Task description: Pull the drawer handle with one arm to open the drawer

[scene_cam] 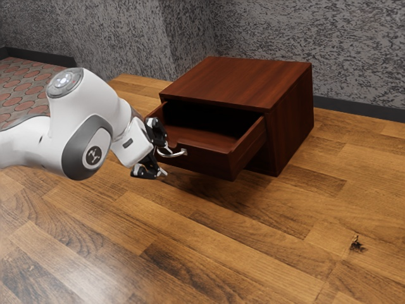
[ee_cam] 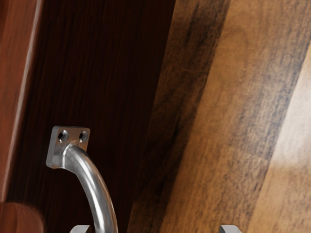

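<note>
- A patterned rug (scene_cam: 25,82) is lying at the exterior view's far left, on the floor behind the arm and well apart from the furniture.
- The white arm (scene_cam: 76,126) is reaching in from the exterior view's left, low over the wooden plank floor (scene_cam: 190,240), with nothing standing between it and the drawer front.
- The black gripper (scene_cam: 159,154) is sitting right at the drawer front. Its fingers are standing apart, one above and one below the handle (scene_cam: 176,152), and are not clamping it.
- In the wrist view one fingertip (ee_cam: 80,228) is showing just beside the handle's bar (ee_cam: 90,179), while the other is sitting well apart from it, over the floor planks (ee_cam: 233,121).
- The handle is a polished silver bow, curving out from the drawer front toward the gripper. A small square mounting plate (ee_cam: 68,143) with two screw holes is fixing it to the dark reddish wood (ee_cam: 97,73).
- The drawer (scene_cam: 215,149) is standing partway out of the cabinet (scene_cam: 253,88), pointing toward the exterior view's lower left, with its inside showing.
- The cabinet is a dark mahogany box sitting on the floor near the grey textured wall (scene_cam: 354,44).
- A small dark mark (scene_cam: 357,244) is lying on the planks at the exterior view's far right, well apart from everything.
</note>
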